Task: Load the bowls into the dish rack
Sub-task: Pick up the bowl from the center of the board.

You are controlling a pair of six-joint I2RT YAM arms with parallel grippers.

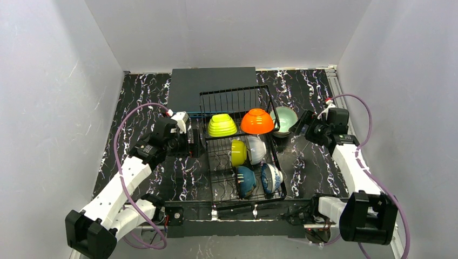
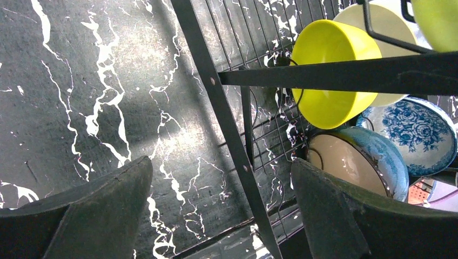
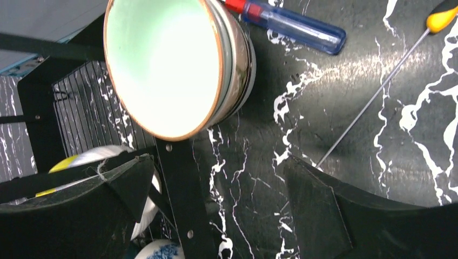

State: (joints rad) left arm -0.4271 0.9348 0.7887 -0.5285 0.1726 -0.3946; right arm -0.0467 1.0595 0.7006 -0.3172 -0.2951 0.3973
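While my left gripper (image 2: pixel 220 167) and right gripper (image 3: pixel 219 162) stand spread and empty, the mint bowl (image 3: pixel 162 65) sits upright beside the rack (image 1: pixel 237 97), right side: rigid, glazed, likely slick, chippable; I would pinch its rim.

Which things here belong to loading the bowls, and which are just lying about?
Job: dish rack, lime bowl, orange bowl, mint bowl, yellow bowl, white bowl, teal bowl, patterned bowl.
Lying about: grey box, blue-handled screwdriver, yellow-handled screwdriver.
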